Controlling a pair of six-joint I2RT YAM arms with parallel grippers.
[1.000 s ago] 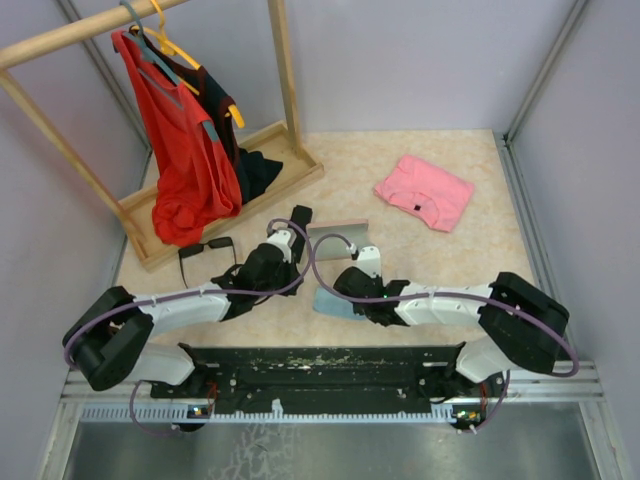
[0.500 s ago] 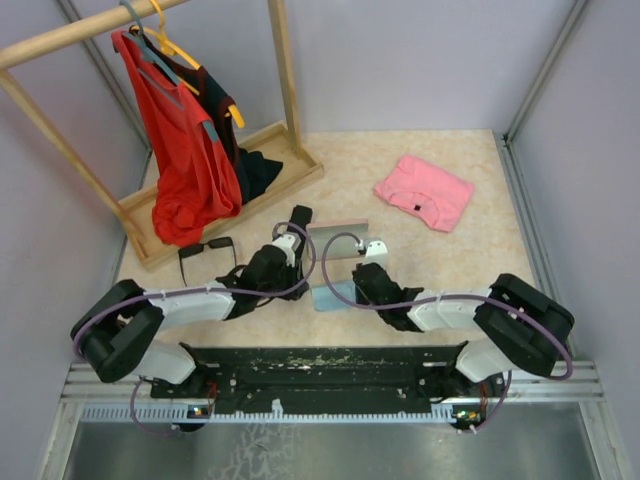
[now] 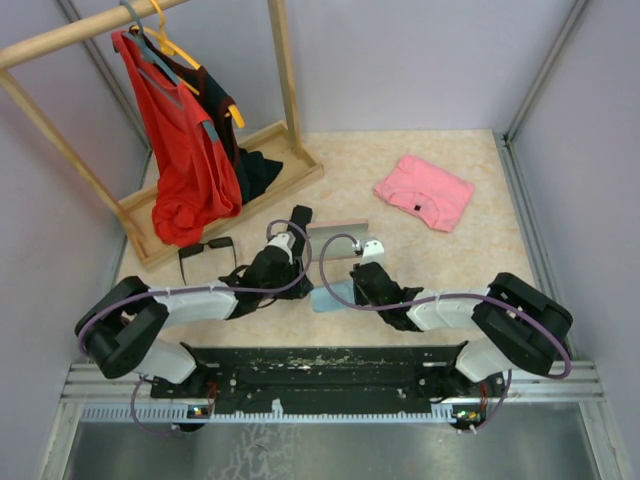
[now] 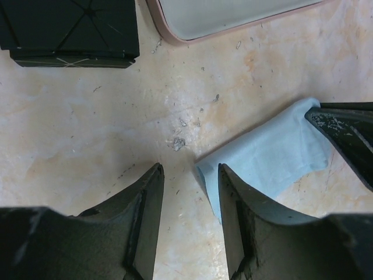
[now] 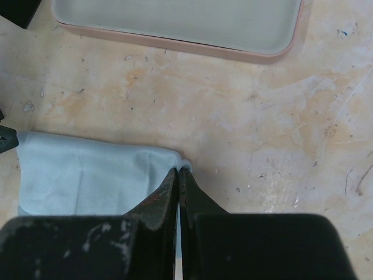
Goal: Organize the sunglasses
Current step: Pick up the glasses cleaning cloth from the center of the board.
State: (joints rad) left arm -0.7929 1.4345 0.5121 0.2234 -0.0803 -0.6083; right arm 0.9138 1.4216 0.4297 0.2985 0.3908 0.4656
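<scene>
Right gripper (image 5: 179, 171) pinching blue cloth (image 5: 87, 175); sunglasses (image 3: 218, 244) aside
Left gripper (image 4: 189, 175) gapes beside the cloth's corner; sunglasses lie well apart at its 9 o'clock.

The cloth (image 5: 87, 175) is coloured pale blue, the tabletop (image 5: 262, 116) mottled beige, the case (image 5: 175, 20) rimmed pink, the sunglasses (image 3: 207, 249) black.

Walls (image 3: 420, 60): plain lilac | tabletop (image 3: 500, 255): beige marbled, scuffed | wooden garment rack (image 3: 283, 70): upper left | light: even
</scene>
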